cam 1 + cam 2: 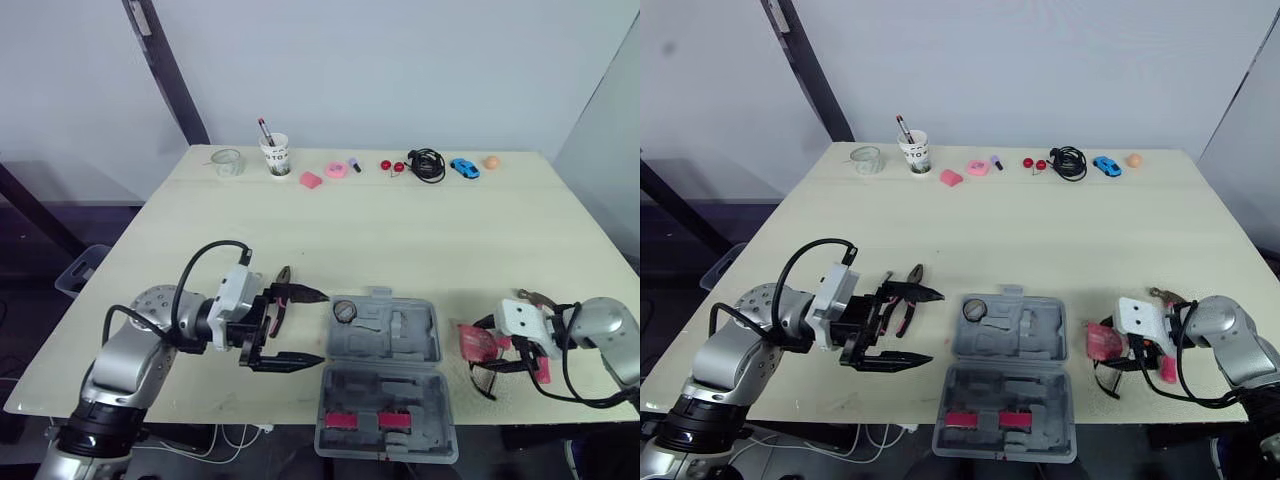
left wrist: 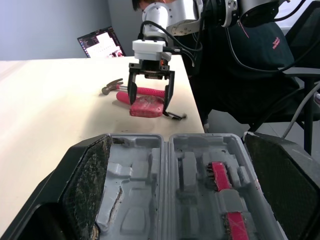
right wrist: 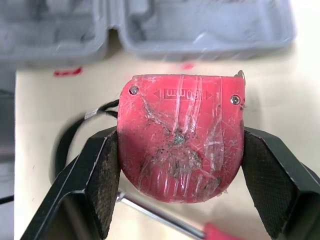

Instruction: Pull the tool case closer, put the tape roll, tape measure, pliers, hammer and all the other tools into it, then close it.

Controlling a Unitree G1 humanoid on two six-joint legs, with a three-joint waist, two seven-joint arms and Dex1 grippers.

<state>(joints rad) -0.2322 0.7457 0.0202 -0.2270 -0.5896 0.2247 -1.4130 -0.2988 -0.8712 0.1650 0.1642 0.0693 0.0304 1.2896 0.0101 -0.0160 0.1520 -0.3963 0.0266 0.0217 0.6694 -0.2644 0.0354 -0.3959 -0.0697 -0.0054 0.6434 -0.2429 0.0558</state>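
**Q:** Status of the case?

**A:** The case (image 1: 420, 345) lies open at the lower middle of the left eye view, at the near edge of the worktop (image 1: 400, 230), between the two arms. I judge the pulling-closer step done. The lid is not yet closed.

**Q:** Contents?

**A:** There is one round item in its upper left pocket, which I take for the tape roll (image 1: 345, 311). Two red pieces (image 1: 340, 420) sit in the near half, and I cannot tell what they are. The other pockets look bare.

**Q:** Right gripper?

**A:** The right gripper (image 2: 149, 102), at the lower right, is clenched on the tape measure (image 3: 180, 150). The right wrist view shows it pressing both red sides. It sits just right of the case, not over it. I cannot tell whether the tape measure is lifted off the worktop.

**Q:** Left gripper?

**A:** The left gripper (image 1: 323, 326) is released and holds nothing, with its fingers spread towards the case's left edge. The pliers (image 1: 915, 275) lie on the worktop just beside its upper finger, left of the case.

**Q:** Hammer?

**A:** The hammer (image 2: 112, 86) lies on the worktop just beside the right gripper, outside the case.

**Q:** Outstanding?

**A:** By my reckoning, the tape measure has to go in, then the pliers, the hammer and any other tools, and then the lid has to be shut. Most of the task is left.
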